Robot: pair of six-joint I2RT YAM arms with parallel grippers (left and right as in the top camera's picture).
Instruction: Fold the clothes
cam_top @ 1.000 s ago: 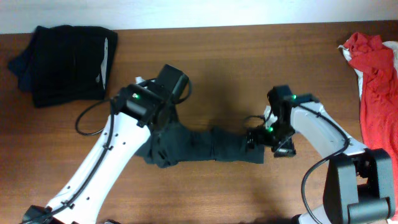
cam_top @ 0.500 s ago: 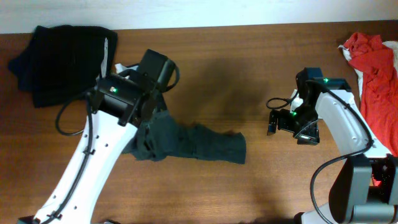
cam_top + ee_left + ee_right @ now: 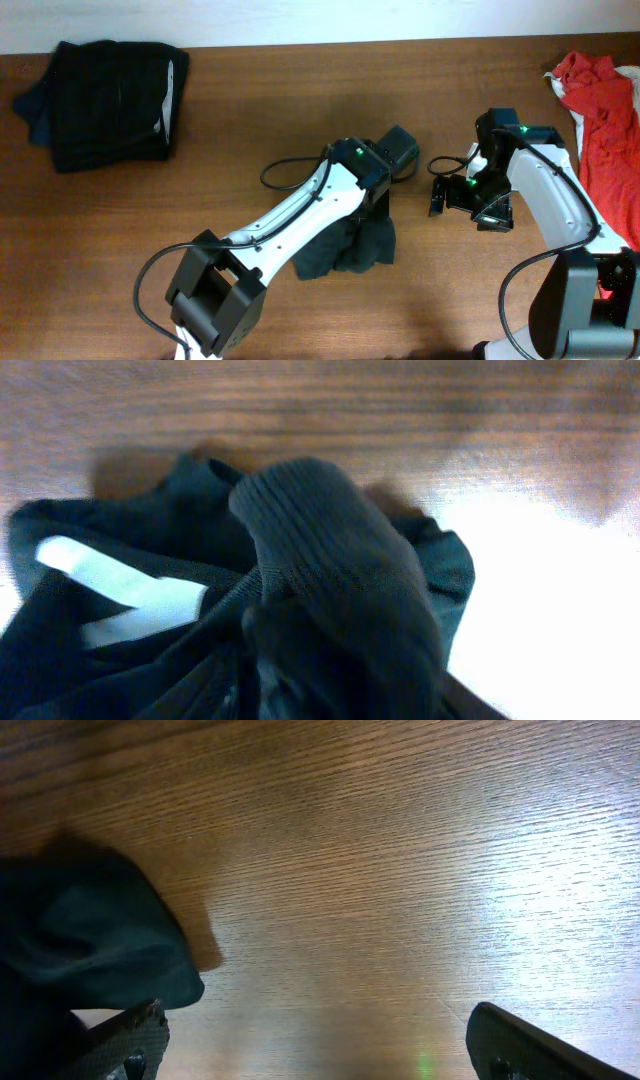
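A dark teal-black garment (image 3: 345, 250) lies bunched on the wooden table (image 3: 300, 120), near the middle front. My left gripper (image 3: 374, 218) is at its right end, opening to release the fabric. In the left wrist view the garment (image 3: 330, 570) fills the frame with a ribbed edge and a white label (image 3: 130, 595), and the fingers are hidden. My right gripper (image 3: 438, 197) is open and empty, a little right of the garment. In the right wrist view its open fingers (image 3: 320, 1050) hover over bare wood, with the garment's edge (image 3: 90, 940) at the left.
A folded black stack (image 3: 105, 95) with a white stripe lies at the back left corner. A red garment (image 3: 600, 130) lies in a heap at the right edge. My left arm (image 3: 270, 225) stretches diagonally across the front middle of the table.
My left gripper has carried the garment's left end rightward over its right end, bunching the garment. My right gripper drew back to the right.
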